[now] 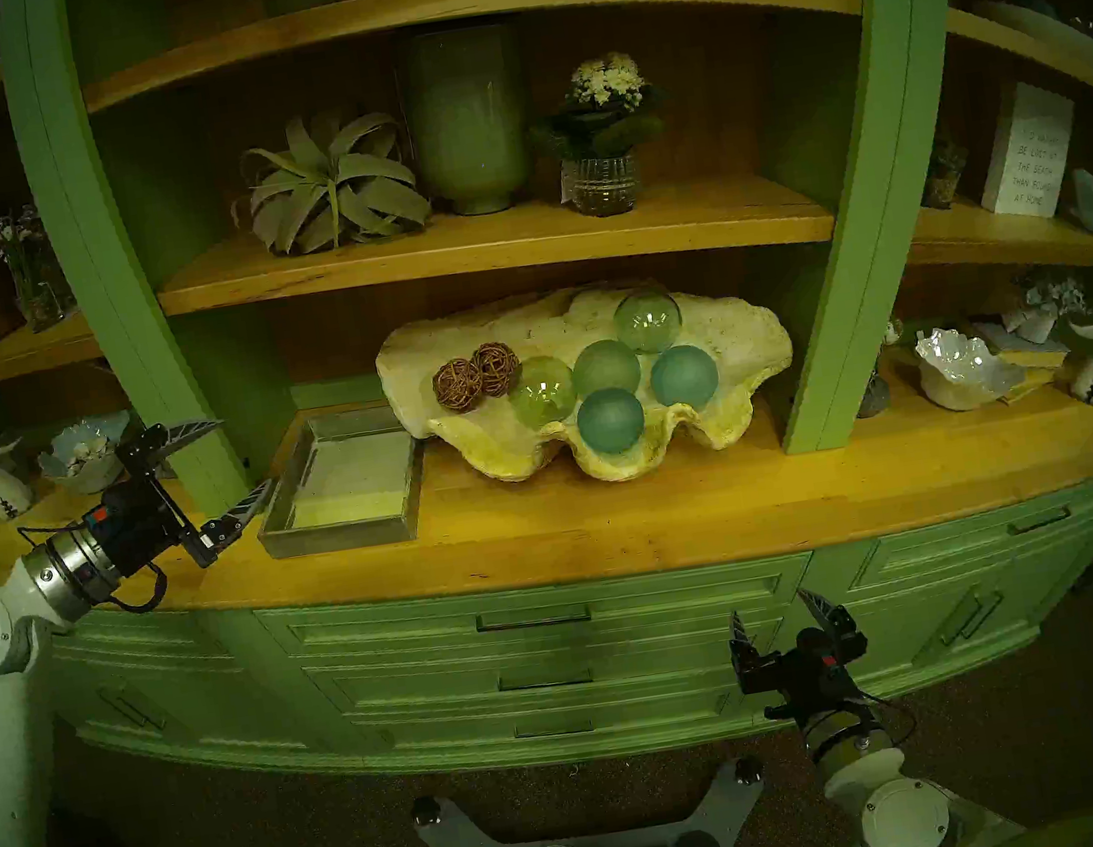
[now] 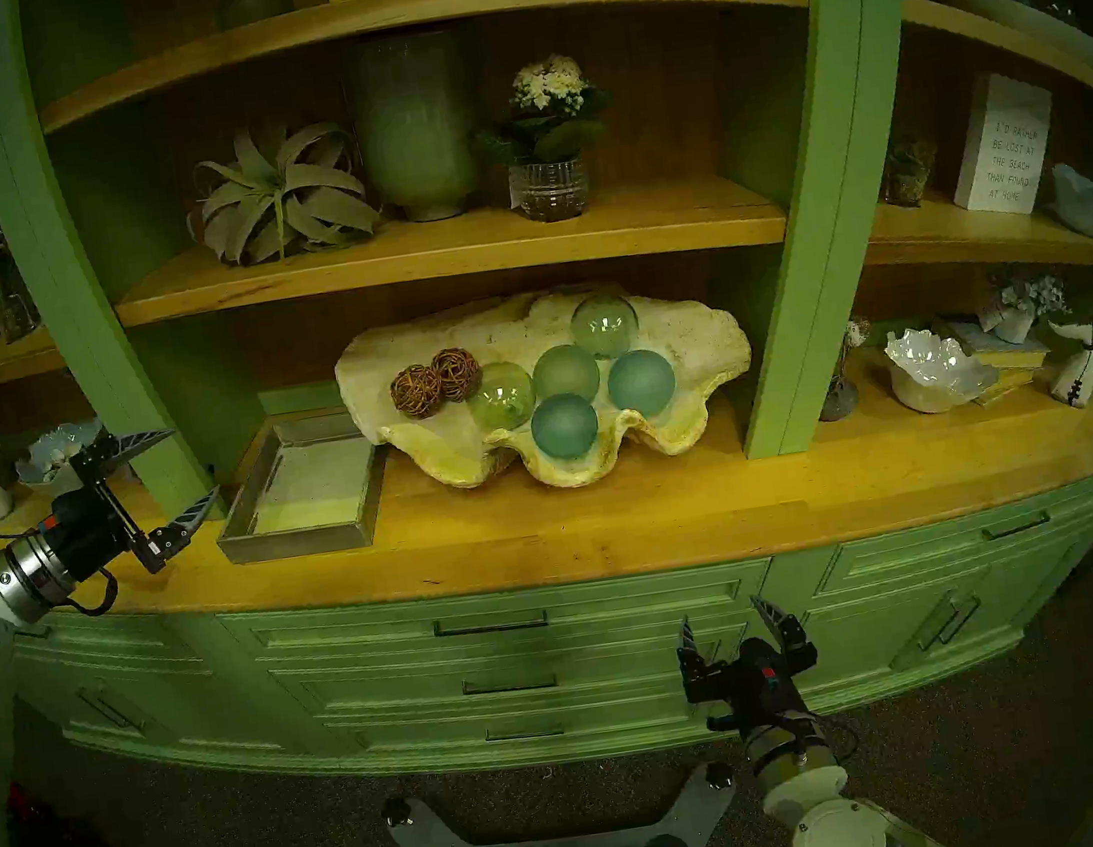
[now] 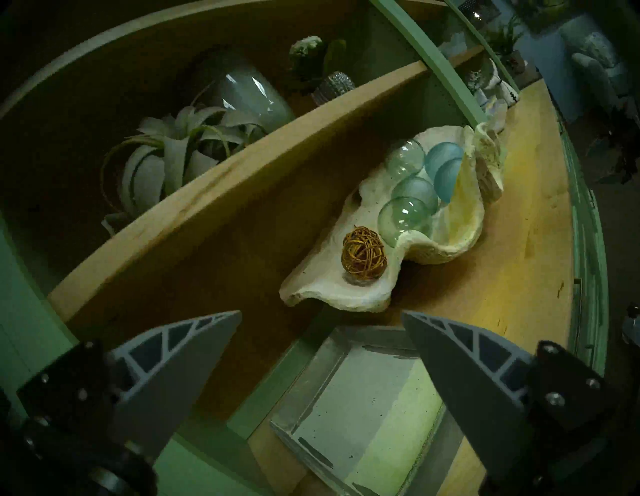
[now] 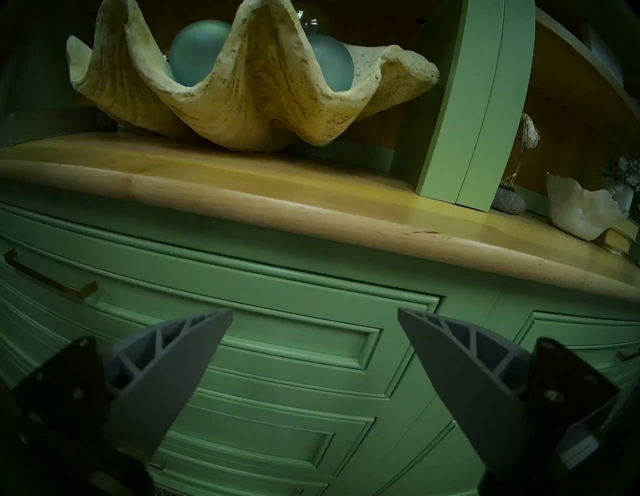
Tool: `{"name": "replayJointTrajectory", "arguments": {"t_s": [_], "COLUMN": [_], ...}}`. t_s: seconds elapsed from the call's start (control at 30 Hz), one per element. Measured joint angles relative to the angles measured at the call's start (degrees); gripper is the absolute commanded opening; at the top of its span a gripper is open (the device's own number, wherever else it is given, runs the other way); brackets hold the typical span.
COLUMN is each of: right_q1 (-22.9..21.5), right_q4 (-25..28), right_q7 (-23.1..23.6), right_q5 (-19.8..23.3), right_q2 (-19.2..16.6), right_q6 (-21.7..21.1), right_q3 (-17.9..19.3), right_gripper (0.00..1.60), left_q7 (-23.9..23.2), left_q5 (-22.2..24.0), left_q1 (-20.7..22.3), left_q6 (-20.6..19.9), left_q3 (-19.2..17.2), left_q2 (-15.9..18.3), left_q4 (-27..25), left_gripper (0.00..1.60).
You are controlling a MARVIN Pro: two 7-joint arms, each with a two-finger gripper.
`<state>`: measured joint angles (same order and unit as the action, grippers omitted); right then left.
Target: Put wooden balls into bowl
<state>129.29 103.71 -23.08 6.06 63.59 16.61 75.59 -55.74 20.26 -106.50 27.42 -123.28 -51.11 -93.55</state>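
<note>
Two brown woven wooden balls [image 1: 458, 386] [image 1: 496, 367] lie side by side in the left end of the big cream clam-shell bowl [image 1: 741, 332] on the wooden counter. In the left wrist view only one wooden ball [image 3: 363, 257] shows in the bowl [image 3: 332, 294]. My left gripper [image 1: 243, 451] is open and empty, to the left of the grey tray and well left of the bowl. My right gripper [image 1: 769, 612] is open and empty, low in front of the drawers, below the counter edge. The bowl also shows from below in the right wrist view [image 4: 256, 104].
Several green and blue glass spheres [image 1: 611, 421] fill the bowl's middle and right. A shallow grey tray [image 1: 349, 531] stands left of the bowl. Green uprights [image 1: 852, 229] flank the niche, with a shelf [image 1: 492, 252] just above. A small white ruffled bowl [image 1: 962, 364] sits at the right.
</note>
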Motion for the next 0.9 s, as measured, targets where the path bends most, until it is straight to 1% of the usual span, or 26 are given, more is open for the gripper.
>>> {"name": "replayJointTrajectory", "arguments": {"t_s": [0.13, 0.3, 0.43, 0.6, 0.9], "right_q1": [0.0, 0.0, 0.0, 0.0, 0.0], "right_q4": [0.1, 0.2, 0.4, 0.4, 0.5], "right_q7": [0.0, 0.0, 0.0, 0.0, 0.0], "right_q5": [0.0, 0.0, 0.0, 0.0, 0.0], "right_q2": [0.0, 0.0, 0.0, 0.0, 0.0], "right_q6": [0.0, 0.0, 0.0, 0.0, 0.0], "right_q3": [0.0, 0.0, 0.0, 0.0, 0.0], "right_gripper": [1.60, 1.60, 1.60, 1.60, 1.60], "left_q7": [0.8, 1.9, 2.7, 3.3, 3.8], "left_q5": [0.6, 0.5, 0.3, 0.0, -0.3], "left_q1": [-3.3, -6.3, -7.6, -8.6, -8.9], "left_q6": [0.7, 0.8, 0.7, 0.6, 0.2], "left_q3": [-3.7, -6.2, -6.8, -7.1, -7.3], "left_q2": [-3.1, -6.4, -8.2, -9.5, -10.4], "left_q4": [-3.3, -6.7, -8.1, -9.0, -9.5], "left_gripper": [1.60, 1.60, 1.60, 1.60, 1.60]}}
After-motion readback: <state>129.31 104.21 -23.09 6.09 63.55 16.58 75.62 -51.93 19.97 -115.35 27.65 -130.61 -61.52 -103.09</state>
